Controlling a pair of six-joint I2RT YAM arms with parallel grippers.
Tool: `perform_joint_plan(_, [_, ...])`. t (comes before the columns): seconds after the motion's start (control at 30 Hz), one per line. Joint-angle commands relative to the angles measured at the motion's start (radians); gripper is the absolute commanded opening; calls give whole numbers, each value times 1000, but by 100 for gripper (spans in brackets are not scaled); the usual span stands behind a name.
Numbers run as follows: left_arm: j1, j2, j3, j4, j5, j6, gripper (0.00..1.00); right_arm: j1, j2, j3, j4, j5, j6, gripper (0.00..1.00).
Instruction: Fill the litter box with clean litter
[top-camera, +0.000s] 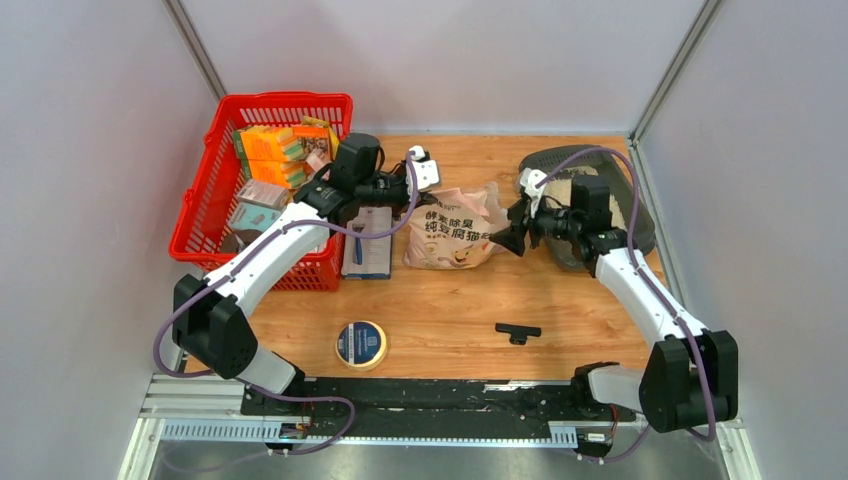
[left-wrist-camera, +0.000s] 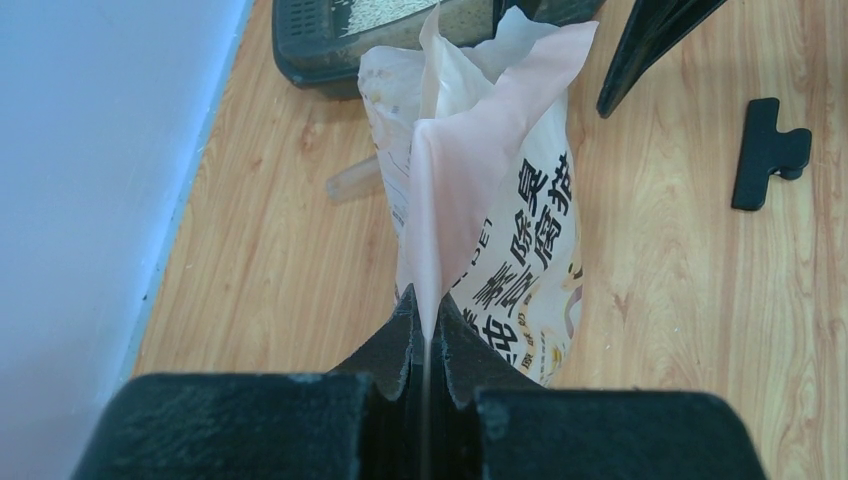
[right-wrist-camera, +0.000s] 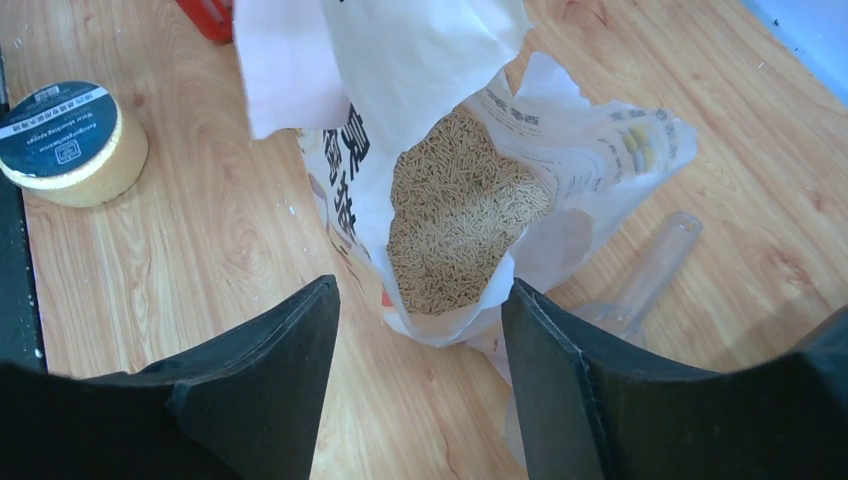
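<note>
The pale pink printed litter bag (top-camera: 450, 232) lies mid-table with its mouth open toward the right. My left gripper (left-wrist-camera: 427, 318) is shut on a pink flap of the bag's edge; in the top view it (top-camera: 430, 195) is at the bag's upper left. My right gripper (right-wrist-camera: 420, 290) is open just off the bag's mouth (right-wrist-camera: 470, 80), and beige litter (right-wrist-camera: 455, 210) shows inside; from above this gripper (top-camera: 508, 236) is right of the bag. The dark grey litter box (top-camera: 640, 215) sits at the back right behind the right arm and holds some litter (left-wrist-camera: 390, 10).
A red basket (top-camera: 205, 215) of packets stands at the back left, with a light grey box (top-camera: 367, 248) beside it. A tape roll (top-camera: 361, 344) and a black clip (top-camera: 517, 331) lie near the front. A clear plastic scoop (right-wrist-camera: 650, 265) lies by the bag.
</note>
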Motion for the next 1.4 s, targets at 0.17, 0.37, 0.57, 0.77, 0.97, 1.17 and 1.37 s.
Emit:
perform_joint_plan(0.17, [0, -10, 33, 18, 8, 4, 1, 35, 38, 6, 182, 33, 110, 63])
perform_joint_plan(0.37, [0, -15, 20, 26, 13, -7, 1, 53, 73, 0, 242, 53, 115, 62])
perform_joint_plan(0.57, [0, -16, 25, 21, -3, -17, 1, 55, 99, 9, 238, 18, 115, 50])
perform_joint_plan(0.77, [0, -15, 34, 9, -7, -14, 1, 56, 106, -1, 236, 20, 100, 48])
perform_joint_plan(0.97, [0, -10, 48, -3, -26, -31, 1, 61, 139, 0, 267, 9, 127, 37])
perform_joint_plan(1.17, [0, -4, 62, -17, -38, -45, 1, 61, 142, -1, 278, 13, 146, 14])
perform_joint_plan(1.37, [6, 20, 152, -23, -79, -135, 7, 61, 119, -6, 291, 17, 204, 5])
